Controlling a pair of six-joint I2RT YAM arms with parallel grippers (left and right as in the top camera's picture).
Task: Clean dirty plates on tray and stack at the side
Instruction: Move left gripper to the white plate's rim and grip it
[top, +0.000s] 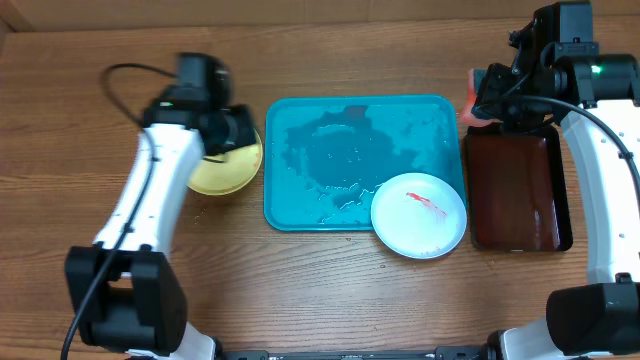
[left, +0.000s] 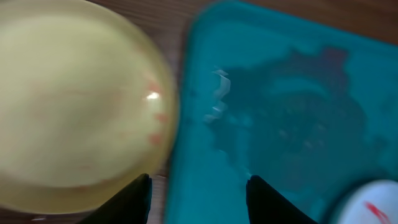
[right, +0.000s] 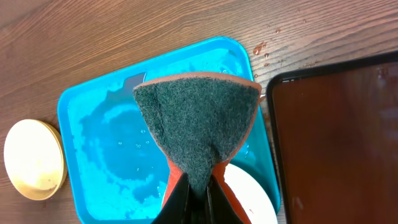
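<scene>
Step in hand: likely scrubbing the white plate (top: 418, 214), the only one on the tray (top: 330, 150) and marked with a red streak.
White plate: at the tray's near right corner, overhanging the near edge.
Right gripper (right: 196, 202): pinching a green-faced orange sponge (right: 196, 118), held high over the tray's far right corner.
Left gripper (left: 198, 199): fingers spread with nothing between, above the gap between the cream plate (left: 74, 106) and the tray's left edge.
Cream plate: off the tray, just beside or touching its left edge; faint reddish specks; others underneath, cannot tell.
Doing it well: lay the sponge flat on the streak, press lightly, wipe toward the tray's middle to avoid tipping the overhanging plate off; better, pin its rim with the left gripper first.
Around: dark red-brown tray (top: 515, 190) along the table's right edge; water film (top: 350, 160) across the turquoise tray.
In the way: little; a wet, slippery tray floor, and a cable (top: 120, 80) looping near the table's far left corner.
</scene>
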